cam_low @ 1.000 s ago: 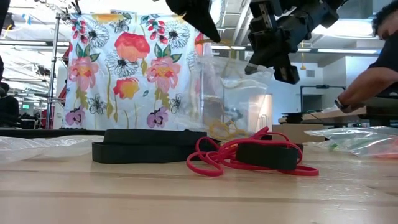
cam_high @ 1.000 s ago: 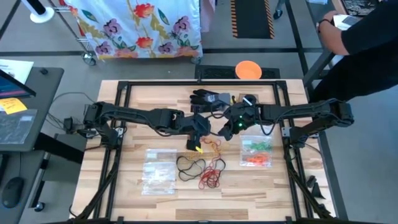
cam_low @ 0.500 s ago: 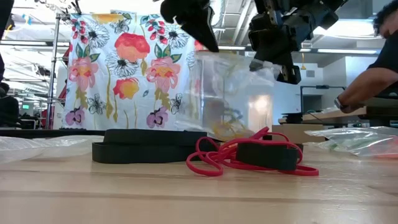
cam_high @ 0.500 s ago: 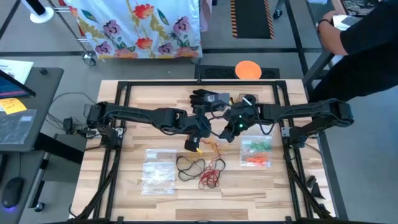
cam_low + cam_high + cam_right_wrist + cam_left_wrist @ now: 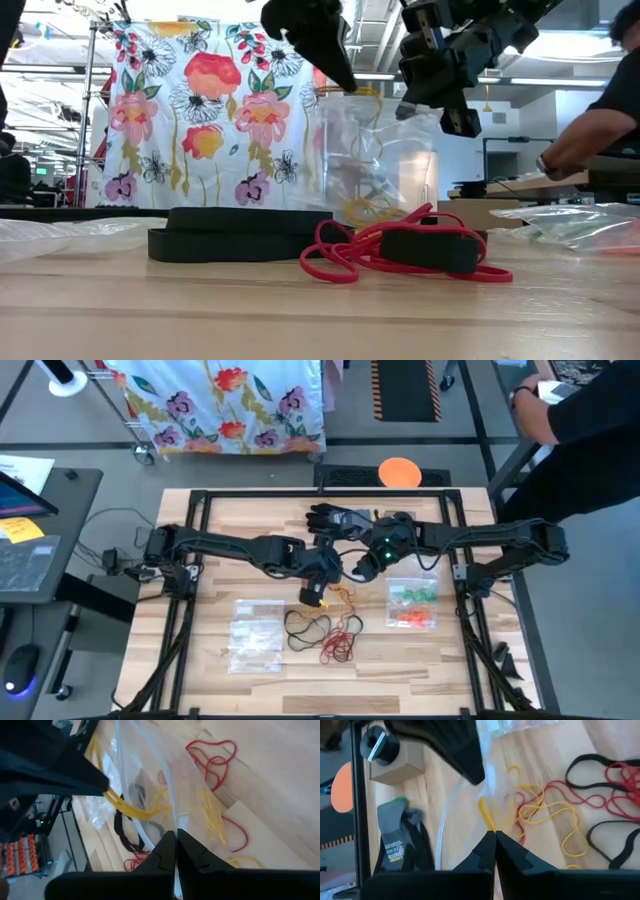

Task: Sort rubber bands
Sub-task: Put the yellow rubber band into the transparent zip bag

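Observation:
A clear plastic bag (image 5: 372,160) hangs upright above mid-table from my right gripper (image 5: 407,108), which is shut on it. Several yellow rubber bands (image 5: 365,210) lie at its bottom. My left gripper (image 5: 350,86) is beside the bag's open top, shut on one yellow rubber band (image 5: 131,810) that reaches over the bag's mouth. On the table nearer the front lie loose black rubber bands (image 5: 305,626), red ones (image 5: 342,642), and a yellow and red tangle (image 5: 346,598). My left gripper pinches the yellow rubber band by one end (image 5: 486,819) between its fingertips, coming slanting down from the table's left. The band is clear of the table and stretches from the fingers toward the bag's mouth. My right gripper pinches the bag's top edge (image 5: 171,822) between its two fingers, slanting down from the table's right side. One layer or both, I cannot tell. The bag hangs below the fingers, with its lower end near or on the table (image 5: 368,218).
A black glove (image 5: 335,520) and a small box (image 5: 400,767) lie at the far middle, an orange disc (image 5: 399,472) beyond the table's edge. A clear bag (image 5: 255,635) lies front left; a bag with green and orange bands (image 5: 412,605) lies right. A person stands far right.
My left gripper has sunk a little toward the bag's open top, still shut on the yellow band. The bag stays hanging from my right gripper.

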Tool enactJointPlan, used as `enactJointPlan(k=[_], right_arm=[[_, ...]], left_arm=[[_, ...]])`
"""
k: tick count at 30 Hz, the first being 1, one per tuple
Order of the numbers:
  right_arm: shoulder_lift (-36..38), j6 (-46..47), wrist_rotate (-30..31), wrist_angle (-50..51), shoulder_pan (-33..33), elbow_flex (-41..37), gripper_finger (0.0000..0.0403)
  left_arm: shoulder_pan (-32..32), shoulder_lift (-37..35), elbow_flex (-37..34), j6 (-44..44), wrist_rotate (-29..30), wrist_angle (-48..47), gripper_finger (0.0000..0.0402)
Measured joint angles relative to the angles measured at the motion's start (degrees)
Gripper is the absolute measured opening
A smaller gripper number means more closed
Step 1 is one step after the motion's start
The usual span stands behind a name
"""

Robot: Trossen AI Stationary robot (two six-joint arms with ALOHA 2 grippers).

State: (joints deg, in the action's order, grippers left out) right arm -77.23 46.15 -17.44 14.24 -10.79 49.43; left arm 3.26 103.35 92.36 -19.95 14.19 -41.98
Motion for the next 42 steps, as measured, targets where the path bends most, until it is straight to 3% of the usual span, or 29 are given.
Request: enactJointPlan(k=[6,13,19,28,36,42], right_arm=[[-2.98,-0.09,-0.46,0.7,-0.18,0.0,0.0005],[-11.59,2.22,-11.25,-3.77,-1.42,0.0,0.0005],[-15.61,4.44,-16.99,-6.56,-2.27,1.62,0.0005],[-12.92,1.65,-15.67,-6.62,-1.57,3.63,0.0005],[-12.53,-2.98,-15.57,-2.47,-2.39,3.58,0.0005],[-10.74,-4.49,-15.38,-0.17,-3.32,3.54,0.0005]], left_arm=[[-0.21,0.0,1.99,-0.41,0.07,-0.41,0.0],[-0.67,0.0,4.28,1.67,-1.99,-1.45,0.0003],[-0.72,0.69,4.28,2.57,-0.71,-4.05,0.0033],[-0.72,1.73,4.22,6.93,-0.22,-6.99,0.0089],[1.09,0.65,9.15,6.69,9.78,-8.08,0.0086],[1.49,-1.75,14.76,6.65,10.6,-11.4,0.0081]])
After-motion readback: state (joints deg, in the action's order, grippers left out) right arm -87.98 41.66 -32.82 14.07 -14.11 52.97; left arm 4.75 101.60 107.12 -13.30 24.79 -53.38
